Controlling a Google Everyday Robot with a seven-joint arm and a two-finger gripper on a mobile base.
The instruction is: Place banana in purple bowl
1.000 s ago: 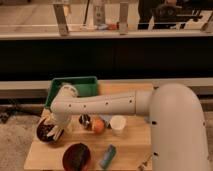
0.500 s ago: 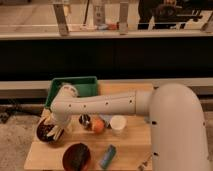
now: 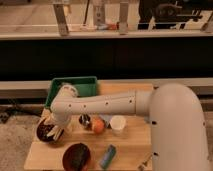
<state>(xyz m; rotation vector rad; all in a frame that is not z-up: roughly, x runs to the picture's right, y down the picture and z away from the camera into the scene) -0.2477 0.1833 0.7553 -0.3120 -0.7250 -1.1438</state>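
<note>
The purple bowl (image 3: 44,133) sits at the left edge of the wooden table (image 3: 130,150). My gripper (image 3: 54,131) hangs from the white arm (image 3: 105,105) and reaches down over the bowl on its right side. A small pale-yellow piece, a gripper finger, shows at the gripper's end by the bowl's right rim. I cannot tell whether the banana rests in the bowl.
A green bin (image 3: 75,86) stands at the back left. A dark round object (image 3: 85,120), an orange fruit (image 3: 98,125) and a small white cup (image 3: 118,123) sit mid-table. A redder-rimmed bowl (image 3: 76,156) and a blue packet (image 3: 107,156) lie at the front.
</note>
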